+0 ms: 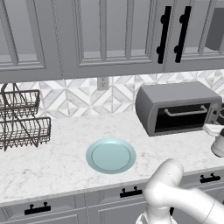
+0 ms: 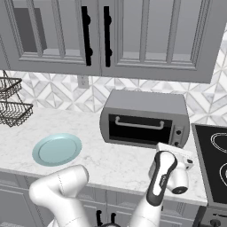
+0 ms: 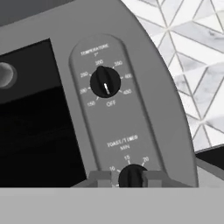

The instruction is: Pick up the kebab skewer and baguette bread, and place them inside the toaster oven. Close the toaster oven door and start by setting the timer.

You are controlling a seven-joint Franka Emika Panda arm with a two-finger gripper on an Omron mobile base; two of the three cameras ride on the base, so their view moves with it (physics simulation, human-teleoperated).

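The toaster oven stands on the counter against the tiled wall. Its toaster oven door is up and shut, dark glass behind the silver bar handle. My gripper is at the control panel on the oven's right end. Its fingertips stand a little apart on either side of the timer knob. Above it, the temperature knob points down towards the low end of its scale. The kebab skewer and baguette bread are hidden from view.
A pale blue plate lies bare on the marble counter left of the oven. Wire baskets stand at the far left. A black stovetop borders the oven's right. Wall cabinets hang overhead.
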